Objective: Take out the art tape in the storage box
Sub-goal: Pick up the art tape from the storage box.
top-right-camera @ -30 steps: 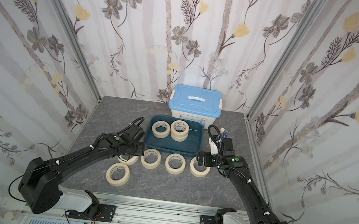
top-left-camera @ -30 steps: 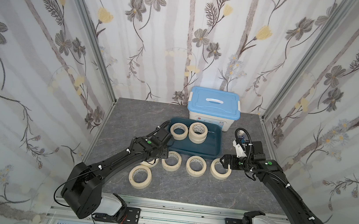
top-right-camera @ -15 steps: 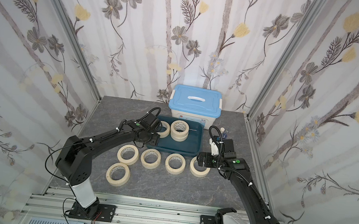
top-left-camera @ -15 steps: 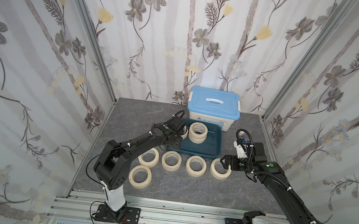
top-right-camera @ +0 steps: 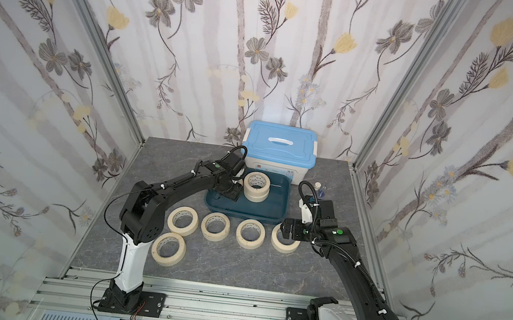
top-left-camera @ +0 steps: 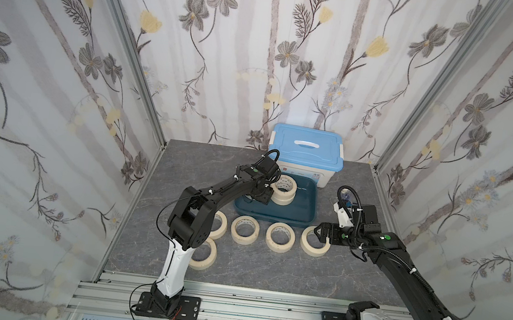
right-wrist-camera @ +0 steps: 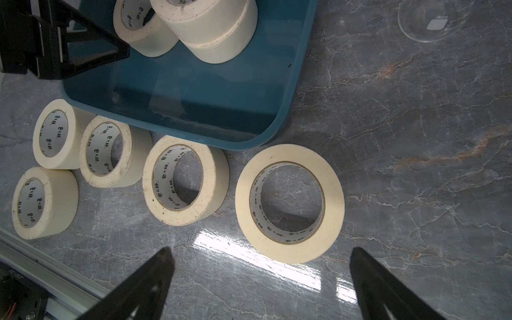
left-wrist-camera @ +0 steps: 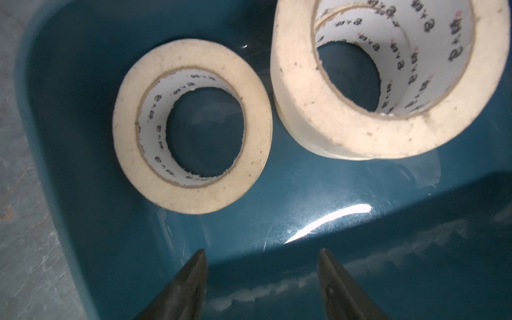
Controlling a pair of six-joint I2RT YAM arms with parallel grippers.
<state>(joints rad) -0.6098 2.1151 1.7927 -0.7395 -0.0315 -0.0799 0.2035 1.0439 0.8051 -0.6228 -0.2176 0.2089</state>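
Inside the storage box by the desk's back edge, a flat art tape roll lies just ahead of your half-open, empty left end effector, the nearer one.

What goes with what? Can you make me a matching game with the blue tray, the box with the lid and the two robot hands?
Things:
1 storage box
2 lidded bin
3 left gripper
4 right gripper

Places and states:
A open, by a roll on the table
B has a light-blue top
C holds three tape rolls
D open, over the storage box

Pairs: 1-C, 2-B, 3-D, 4-A
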